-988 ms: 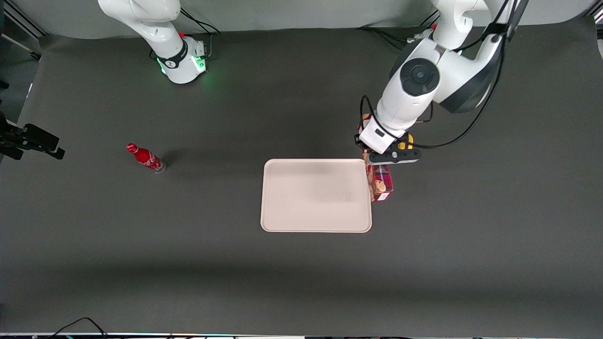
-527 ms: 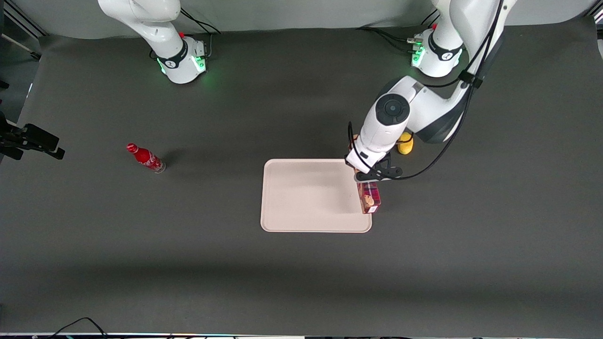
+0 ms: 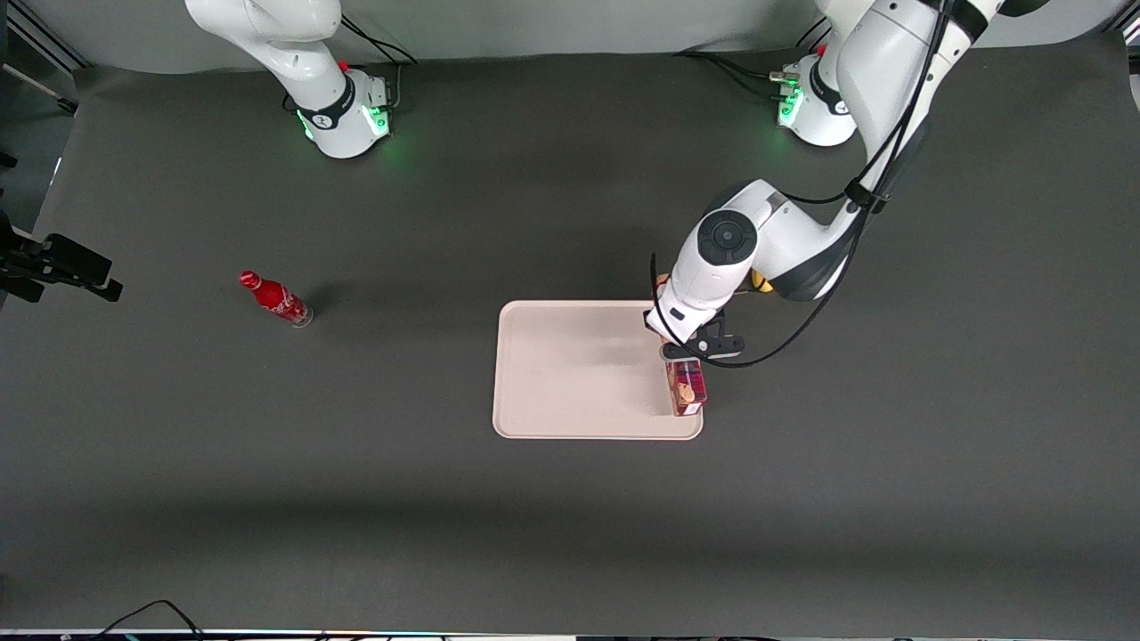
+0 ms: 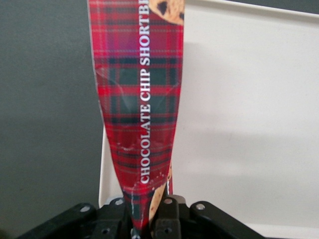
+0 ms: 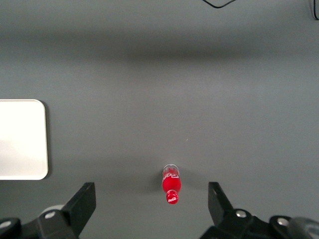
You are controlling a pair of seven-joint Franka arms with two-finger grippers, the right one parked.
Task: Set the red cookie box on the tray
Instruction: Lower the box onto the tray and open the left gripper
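One dark grey table [image 3: 267, 463], end effector [image 3: 688, 354] clamping red cookie box [image 3: 687, 388] over tray [image 3: 579, 374] edge.

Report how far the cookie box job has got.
Done: the gripper is shut on the red cookie box and holds it. In hand: the box hangs over the tray's edge toward the working arm's end. Left: move it inward, set it down, release.
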